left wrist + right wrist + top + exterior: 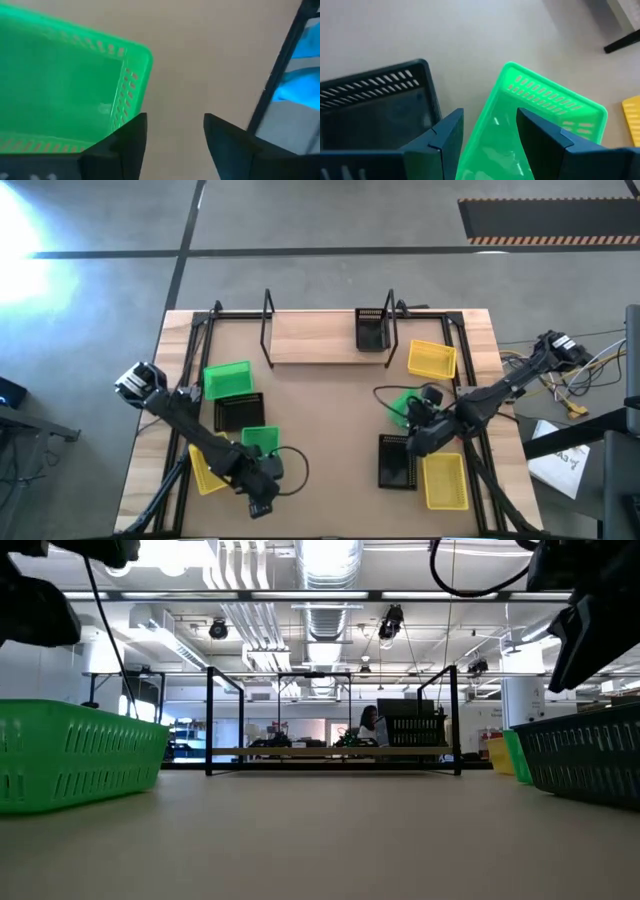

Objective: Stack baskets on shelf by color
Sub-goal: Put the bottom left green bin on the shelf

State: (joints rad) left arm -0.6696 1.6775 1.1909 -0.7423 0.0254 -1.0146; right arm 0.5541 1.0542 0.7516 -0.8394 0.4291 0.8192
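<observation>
The wooden shelf stands at the table's far side, with one black basket on its board. My right gripper is open and hangs low over a green basket. One finger is outside the basket's long wall and the other is over its inside. I cannot tell whether they touch it. A black basket lies right beside it. My left gripper is open over bare table near the near edge, next to another green basket.
On the left of the table lie a green basket, a black one and a yellow one. On the right are a yellow basket near the shelf and another yellow basket beside the black basket. The middle of the table is bare.
</observation>
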